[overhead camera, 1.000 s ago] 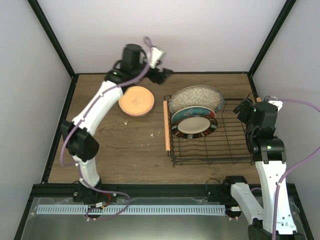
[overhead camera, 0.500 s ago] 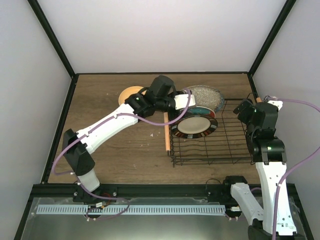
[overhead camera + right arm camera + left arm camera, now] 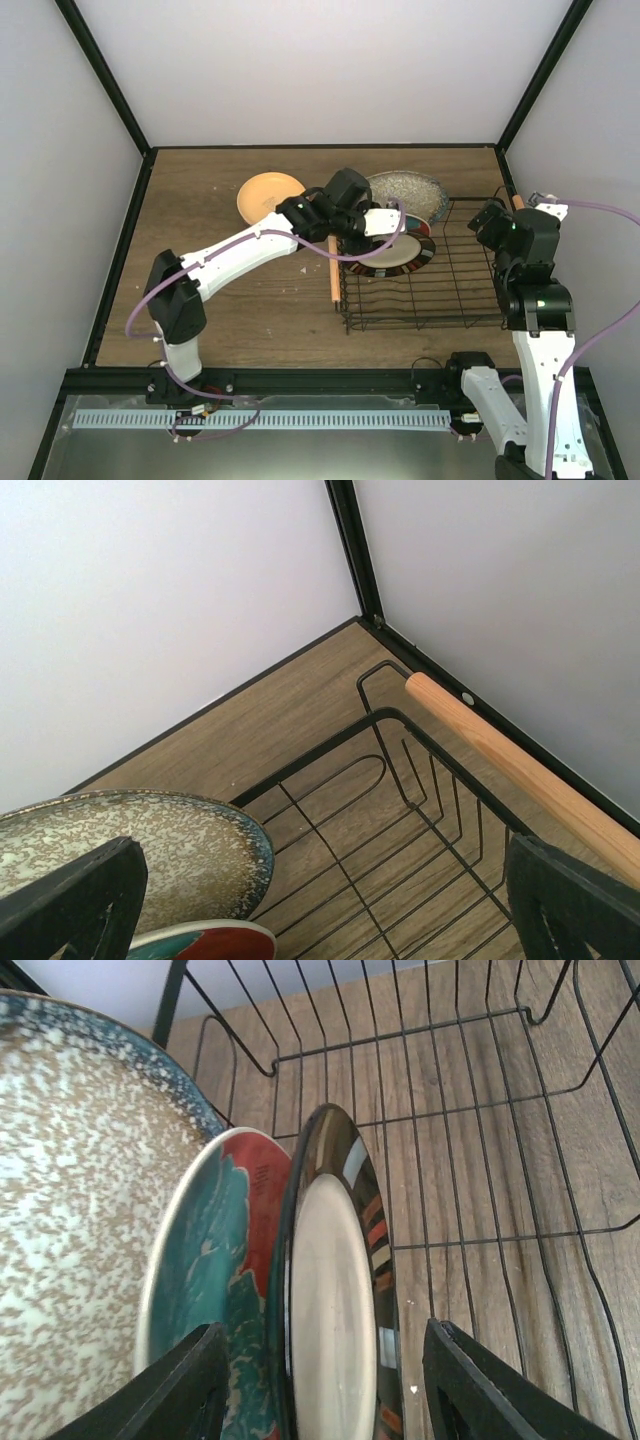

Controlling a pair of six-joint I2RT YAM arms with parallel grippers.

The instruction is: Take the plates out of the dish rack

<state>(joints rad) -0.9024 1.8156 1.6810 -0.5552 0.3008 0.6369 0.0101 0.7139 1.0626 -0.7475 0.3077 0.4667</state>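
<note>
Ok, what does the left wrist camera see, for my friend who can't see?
The left gripper, open, hovers over a cream plate with a dark rim, upright in the black dish rack. Beside it stand a red-and-teal plate and a grey speckled plate.

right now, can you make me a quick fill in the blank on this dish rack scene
The dish rack holds ___ plates.
The left tool, above the cream plate, is ___.
The orange-yellow plate lies on the ___, outside the rack.
Missing: three; open; table.
</note>
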